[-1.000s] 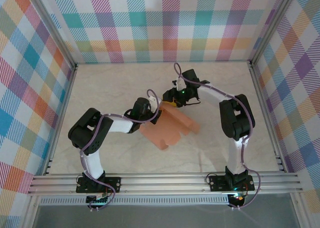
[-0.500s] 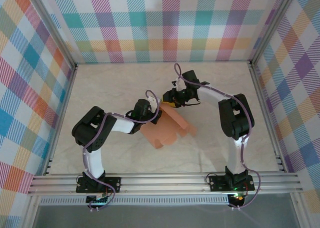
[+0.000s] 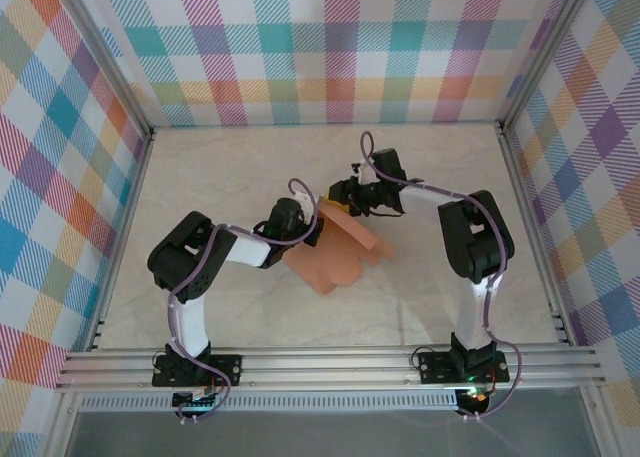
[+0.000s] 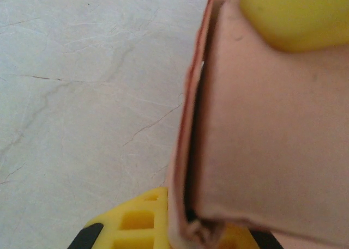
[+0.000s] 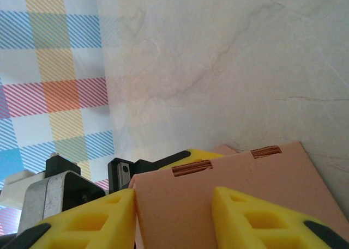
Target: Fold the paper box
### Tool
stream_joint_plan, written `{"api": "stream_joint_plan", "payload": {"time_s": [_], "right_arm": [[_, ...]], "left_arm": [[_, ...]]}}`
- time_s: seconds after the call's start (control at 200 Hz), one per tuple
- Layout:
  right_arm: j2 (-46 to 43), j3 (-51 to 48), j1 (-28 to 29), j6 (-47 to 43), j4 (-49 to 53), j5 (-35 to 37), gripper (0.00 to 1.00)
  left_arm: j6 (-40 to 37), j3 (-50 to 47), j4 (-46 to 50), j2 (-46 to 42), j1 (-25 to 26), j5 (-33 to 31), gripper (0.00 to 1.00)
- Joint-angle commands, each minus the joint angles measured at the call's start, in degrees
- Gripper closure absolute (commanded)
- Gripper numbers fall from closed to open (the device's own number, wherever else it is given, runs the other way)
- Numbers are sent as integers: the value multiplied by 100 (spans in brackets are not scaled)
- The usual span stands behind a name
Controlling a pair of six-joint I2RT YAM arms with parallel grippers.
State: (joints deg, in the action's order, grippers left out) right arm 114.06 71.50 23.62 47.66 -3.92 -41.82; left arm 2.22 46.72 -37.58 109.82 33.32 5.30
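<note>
Presently on hand, largest item first.

1. Walls: pastel plaid panels closing off the left, far and right sides of the table.

2. Table: pale, marble-veined surface. An aluminium rail runs along its near edge and carries both of my bases.

3. Arms: my left arm bends inward from the near left, and my right arm from the near right. Both wrists meet just beyond mid-table.

4. Paper box: salmon-orange card about mid-table, between my two arms, with its far corner at both grippers. The near part spreads toward the rail, and a rounded tab shows on its right side. The left wrist view has the card doubled over, one layer close upon the other along a fold. The right wrist view shows a flat panel with two short slots near its far edge.

5. Left gripper: closed down on the folded edge of the card. One of my yellow fingers sits just left of the fold, and the other is mostly hidden behind it.

6. Right gripper: my yellow fingers stand parted, with the card panel lying across the gap. The left one touches the panel's edge. I cannot tell whether they have any hold on it.

7. Yellow pad: blurred, against the card's far end in the left wrist view. I cannot tell whose it is.
</note>
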Motion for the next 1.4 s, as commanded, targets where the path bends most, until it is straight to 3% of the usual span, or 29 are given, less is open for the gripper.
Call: {"api": "stream_joint_plan", "payload": {"time_s": [0.0, 0.24, 0.48, 0.635, 0.79, 0.97, 1.1, 1.2, 1.395], "right_arm": [[-132, -481, 476, 937, -125, -135, 60], [-176, -730, 894, 1612, -700, 234, 64], [-423, -614, 440, 593, 305, 583, 59], [-464, -629, 135, 105, 405, 314, 49], [-602, -698, 58, -358, 454, 324, 43], [-432, -721, 48, -446, 456, 138, 43], [-386, -734, 28, -420, 405, 161, 43], [-385, -717, 10, -398, 376, 115, 44], [-402, -726, 3, -319, 302, 56, 46]], "left_arm": [[337, 185, 107, 189, 25, -256, 100], [481, 251, 130, 208, 25, -203, 100], [180, 110, 146, 71, 17, -94, 100], [10, 52, 136, 64, 17, -84, 100], [-272, -17, 111, 40, 25, -110, 94], [-371, -112, 38, -60, 25, -215, 79], [-353, -194, -34, -186, 21, -288, 74], [-361, -218, -17, -243, 25, -303, 75], [-224, -149, 86, -189, 25, -275, 85]]}}
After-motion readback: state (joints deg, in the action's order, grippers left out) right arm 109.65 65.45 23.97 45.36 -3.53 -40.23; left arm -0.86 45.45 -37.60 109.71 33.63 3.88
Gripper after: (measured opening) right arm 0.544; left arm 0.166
